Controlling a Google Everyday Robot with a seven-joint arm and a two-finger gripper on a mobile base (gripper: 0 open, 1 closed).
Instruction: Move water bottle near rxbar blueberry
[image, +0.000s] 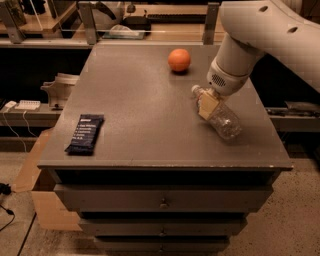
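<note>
The water bottle (225, 121) is tipped over on the right side of the table. Its white cap (196, 90) points up and left, and its clear ribbed body points toward the front right. My gripper (207, 104) comes down from the white arm at the upper right and sits over the bottle's neck end, touching it. The rxbar blueberry (85, 133) lies flat near the table's front left edge, far to the left of the bottle and the gripper.
An orange (179, 60) sits at the back middle of the grey table (135, 95), just behind and to the left of the gripper. Drawers are below the tabletop. Shelves with clutter stand behind, and a cardboard box (35, 200) is on the floor at the left.
</note>
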